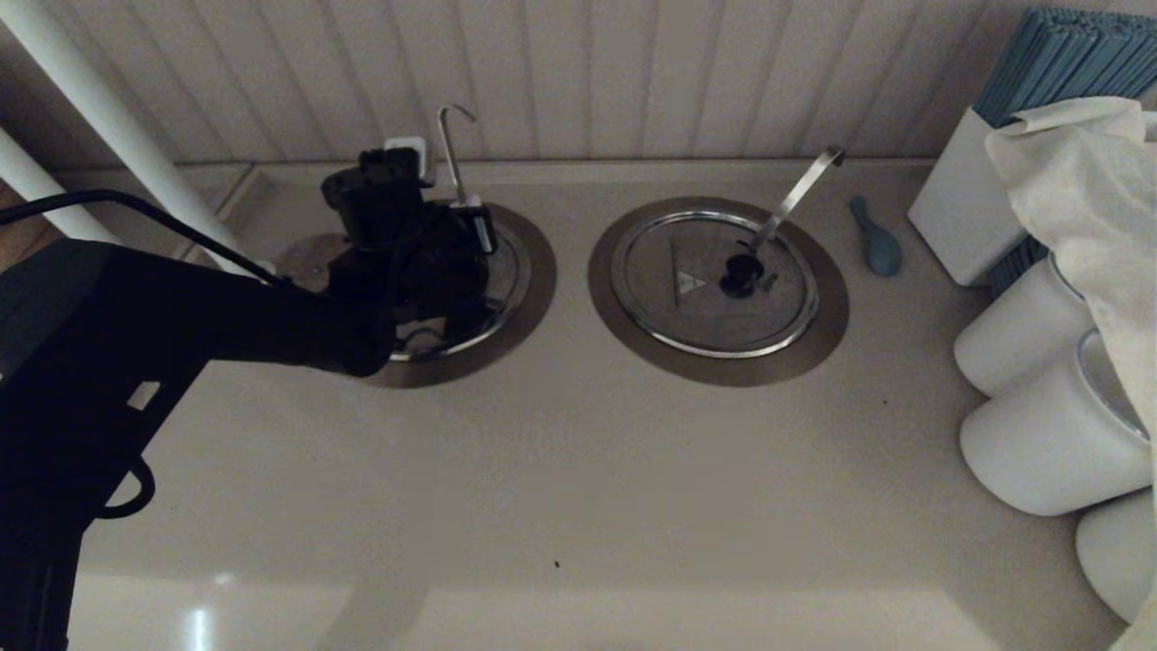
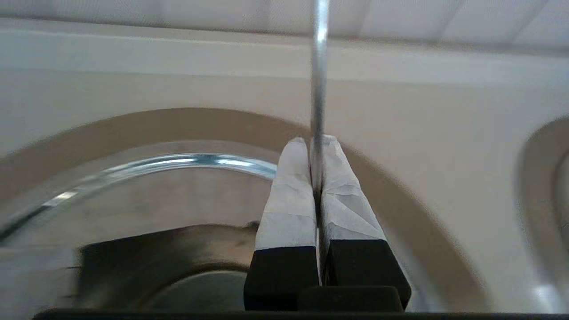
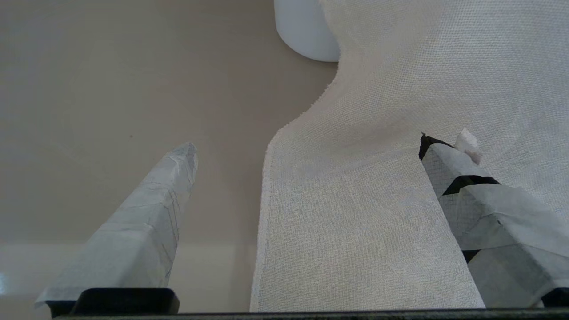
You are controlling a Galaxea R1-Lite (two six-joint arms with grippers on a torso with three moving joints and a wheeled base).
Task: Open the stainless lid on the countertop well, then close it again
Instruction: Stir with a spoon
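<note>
The stainless lid [image 1: 503, 287] lies in the left countertop well, ringed by the bronze-grey collar [image 1: 535, 303]; my left arm covers most of it, knob included. The near-upright hooked ladle handle [image 1: 449, 154] rises at the lid's far side. My left gripper [image 1: 477, 226] sits at the foot of that handle. In the left wrist view its fingers are pressed together at the gripper [image 2: 316, 142], with the handle [image 2: 318, 66] caught in the thin gap at their tips. The lid's shiny rim [image 2: 178, 161] curves beside them. My right gripper [image 3: 307, 144] is open over a cloth, out of the head view.
The twin lid [image 1: 696, 289] with the slanted ladle handle [image 1: 800, 194] lies to the right. A blue spoon [image 1: 877, 240], a white box [image 1: 958, 208], white jars [image 1: 1039, 334] and a draped cloth [image 1: 1085, 181] crowd the right side. A white pipe [image 1: 108, 127] slants at the back left.
</note>
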